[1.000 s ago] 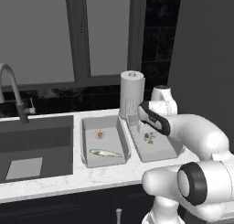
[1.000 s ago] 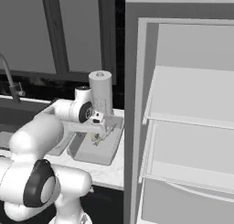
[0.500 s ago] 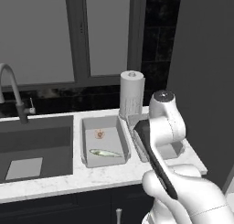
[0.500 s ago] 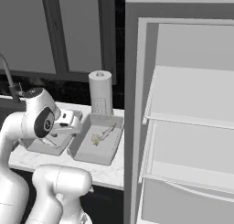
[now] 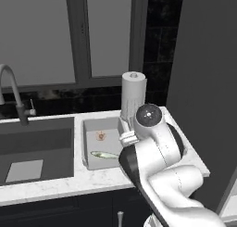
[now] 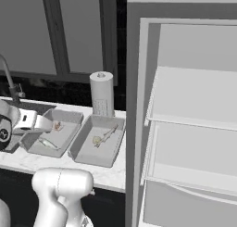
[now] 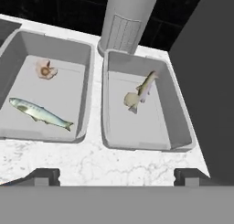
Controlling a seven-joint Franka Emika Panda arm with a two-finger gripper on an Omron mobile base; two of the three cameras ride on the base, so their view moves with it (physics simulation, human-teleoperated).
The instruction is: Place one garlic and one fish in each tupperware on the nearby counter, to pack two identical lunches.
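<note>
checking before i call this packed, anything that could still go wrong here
1. The arm hangs close over the two tupperwares; a low swing could knock a rim.
2. The paper towel roll stands right behind the tubs and looks easy to tip.
3. In the right tub the fish and garlic touch; a nudge could shift both.

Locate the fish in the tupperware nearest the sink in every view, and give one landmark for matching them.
Left base view: the fish lies left of center, beside the arm.
Right base view: far left, below middle.
Hand view: left side, lying diagonally.
Shared landmark: the paper towel roll, standing behind the two containers.
</note>
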